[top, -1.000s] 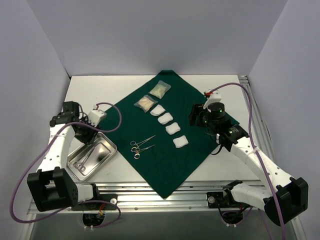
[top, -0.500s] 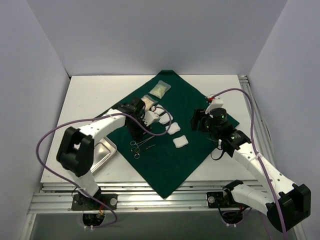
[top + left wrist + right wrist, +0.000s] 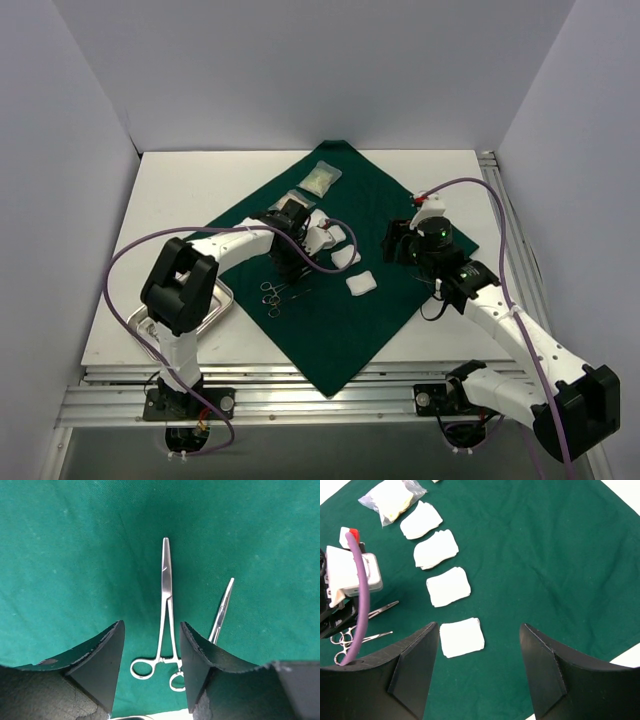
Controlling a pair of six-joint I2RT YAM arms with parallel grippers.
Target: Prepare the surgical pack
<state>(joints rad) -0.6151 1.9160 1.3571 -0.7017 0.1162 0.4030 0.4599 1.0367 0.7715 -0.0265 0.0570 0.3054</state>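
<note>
The dark green drape (image 3: 340,310) lies as a diamond on the white table. Two steel scissor-like instruments (image 3: 275,293) rest on its left part. My left gripper (image 3: 284,270) hovers over them, open. In the left wrist view one instrument (image 3: 166,605) lies between the fingers of that gripper (image 3: 151,630), and the other instrument (image 3: 221,612) lies just right of the right finger. Several white gauze pads (image 3: 448,586) run in a row, the nearest pad (image 3: 462,637) beside my open, empty right gripper (image 3: 479,627). One clear packet (image 3: 320,178) sits at the far corner. The steel tray (image 3: 224,297) is mostly hidden under my left arm.
A second clear packet (image 3: 392,497) lies at the top of the gauze row, partly covered by the left wrist in the top view. The left arm's purple cable (image 3: 130,300) loops over the tray side. White walls enclose the table on three sides.
My left arm has swung from the tray on the left over to the drape and now hangs above the instruments, its jaws a little wider. The right arm has barely shifted.
</note>
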